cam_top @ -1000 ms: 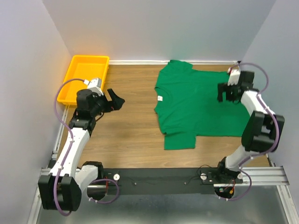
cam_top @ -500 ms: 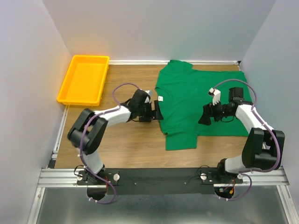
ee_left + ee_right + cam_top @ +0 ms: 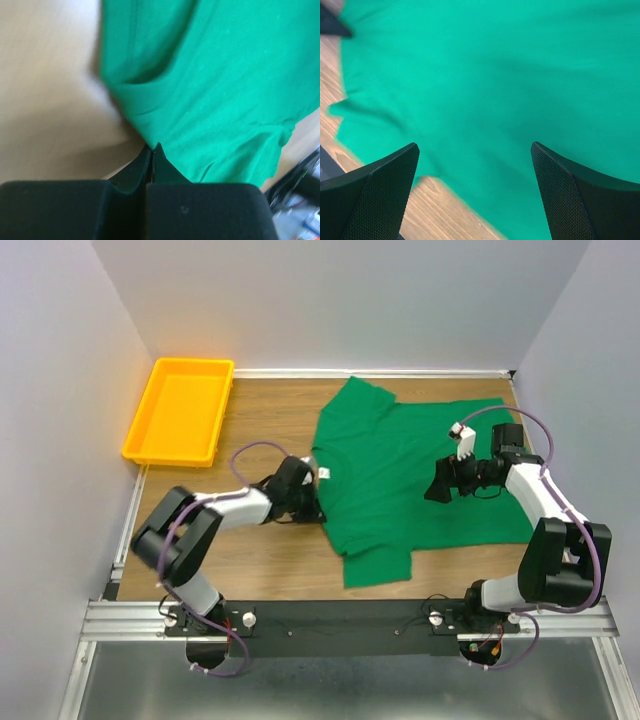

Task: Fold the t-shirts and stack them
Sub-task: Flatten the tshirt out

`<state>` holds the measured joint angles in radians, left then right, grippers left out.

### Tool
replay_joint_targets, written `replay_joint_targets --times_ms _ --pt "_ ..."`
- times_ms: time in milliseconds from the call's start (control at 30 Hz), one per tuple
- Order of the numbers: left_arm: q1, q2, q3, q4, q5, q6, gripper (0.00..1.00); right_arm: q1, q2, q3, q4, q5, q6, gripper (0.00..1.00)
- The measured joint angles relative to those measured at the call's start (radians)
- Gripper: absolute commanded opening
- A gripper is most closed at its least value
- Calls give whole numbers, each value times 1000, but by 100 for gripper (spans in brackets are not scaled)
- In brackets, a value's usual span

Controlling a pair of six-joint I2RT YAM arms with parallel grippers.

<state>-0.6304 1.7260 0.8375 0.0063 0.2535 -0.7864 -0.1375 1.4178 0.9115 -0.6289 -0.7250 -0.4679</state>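
T-shirt (image 3: 400,465) dragged left, low left pincer (image 3: 152,148) clamped on collar, right pincer (image 3: 437,487) apart

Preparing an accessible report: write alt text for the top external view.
A green t-shirt lies spread on a wooden table, the left arm's fingers pinched shut on its collar-side edge while the right arm's fingers hang open over its body. A yellow tray sits at the far left corner.
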Motion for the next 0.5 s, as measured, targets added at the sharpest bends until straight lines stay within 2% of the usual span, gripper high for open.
replay_joint_targets --times_ms 100,133,200,233,333,367,433,500 --pt "13 -213 -207 -34 4 -18 0 0 0 7 2 0 4 100" --pt "16 -266 -251 -55 4 -21 32 0 0 11 3 0 5 100" --pt "20 -404 -350 -136 26 -53 59 0 4 18 5 2 4 100" --pt "26 -462 -380 -147 29 -54 59 0 8 22 6 2 4 100" --pt "25 -686 -411 -323 45 -96 75 0 27 40 6 19 5 100" --pt "24 -757 -397 -392 45 -105 75 0 34 50 7 32 7 100" --pt "24 -936 -318 -524 6 -124 80 0 47 73 17 66 29 100" --pt "31 -1037 -213 -570 -35 -127 81 0 62 101 35 100 53 100"
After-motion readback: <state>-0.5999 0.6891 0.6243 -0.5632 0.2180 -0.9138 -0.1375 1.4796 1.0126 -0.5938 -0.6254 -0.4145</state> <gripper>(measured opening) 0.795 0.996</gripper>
